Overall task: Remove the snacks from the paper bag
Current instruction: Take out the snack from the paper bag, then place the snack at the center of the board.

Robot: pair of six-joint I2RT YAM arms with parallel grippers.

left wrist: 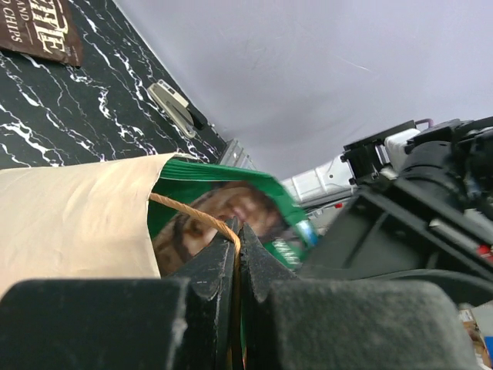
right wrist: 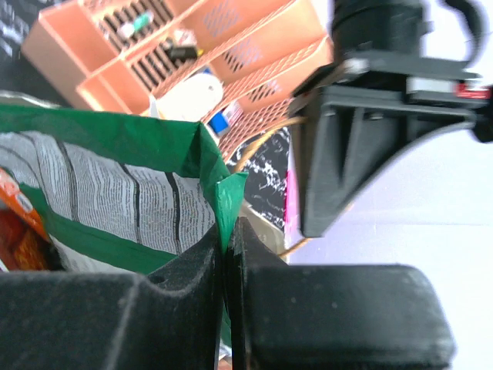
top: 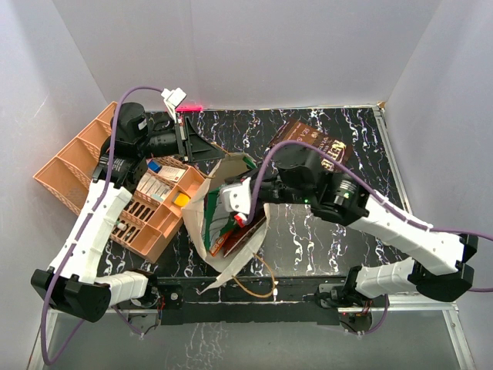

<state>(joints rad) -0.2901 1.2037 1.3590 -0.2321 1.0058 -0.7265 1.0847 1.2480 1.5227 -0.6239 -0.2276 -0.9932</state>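
Top external view is showing the paper bag [top: 199,204] standing upright near the middle of the dark marbled surface [top: 308,247], its mouth gaping upward, with the orange tray [top: 73,166] just beside it on the left. The left tool [left wrist: 237,231] is gripping with its jaws pressed together on the bag's tan loop handle [left wrist: 192,210], holding the upper lip raised so the opening is staying wide. The right tool [right wrist: 226,231] is reaching into that mouth and is pinching the folded top corner of a green packet [right wrist: 100,146], its jaws closed tight on the wrapper's edge. From the left wrist, the same packet is poking out past the cream lip of the bag. A dark-brown pouch [top: 312,139] is already lying out on the surface beyond the right arm, well apart from the bag.

The step in hand looks like the extraction of the green packet: gripped, but not yet clear of the bag. The next move is likely calling for the right arm to draw the packet out along the line of the opening while the left is bracing the handle, then set it down on bare surface. Something red-brown is showing lower in the mouth, so more is probably waiting inside.
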